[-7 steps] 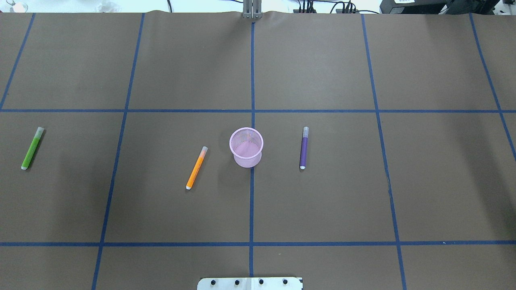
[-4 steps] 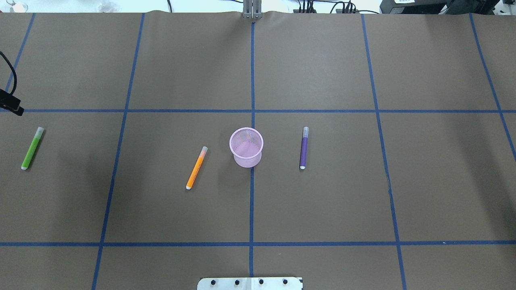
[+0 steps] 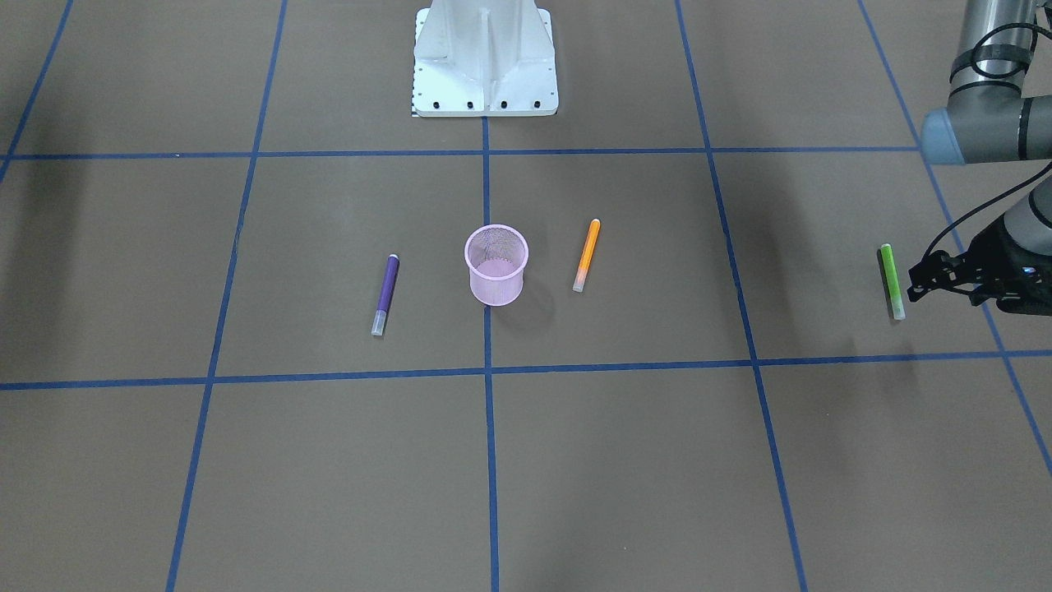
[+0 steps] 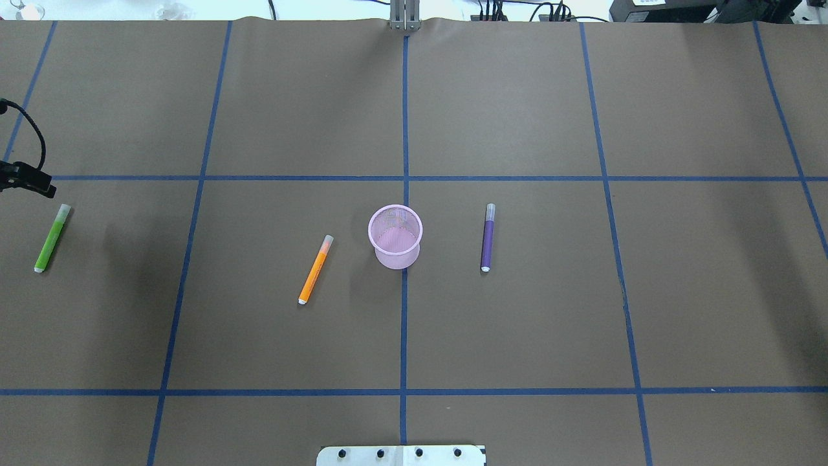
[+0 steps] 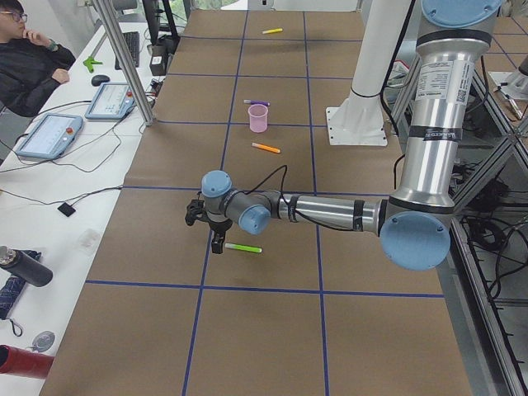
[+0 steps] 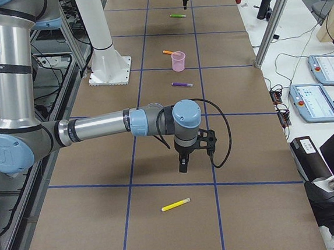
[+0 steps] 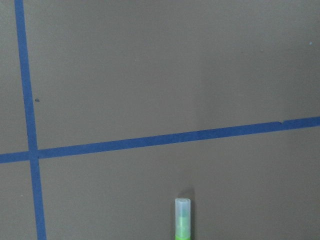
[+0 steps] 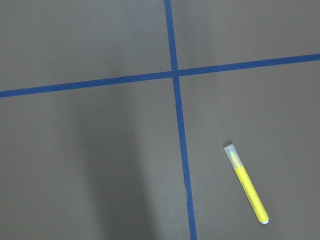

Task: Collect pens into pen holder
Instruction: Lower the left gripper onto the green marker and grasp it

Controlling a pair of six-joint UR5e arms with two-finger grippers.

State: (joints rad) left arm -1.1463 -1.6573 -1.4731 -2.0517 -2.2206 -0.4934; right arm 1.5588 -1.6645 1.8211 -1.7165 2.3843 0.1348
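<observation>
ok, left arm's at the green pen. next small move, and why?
Probably slide the left gripper back toward the robot, over the middle of the green pen, before descending. It hangs just beyond the cap end, and the left wrist view shows only the cap at its bottom edge. The pen lies flat, ungrasped.

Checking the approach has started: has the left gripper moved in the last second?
Yes. The left gripper has come in from the overhead view's left edge, rightward toward the cap end of the green pen.
</observation>
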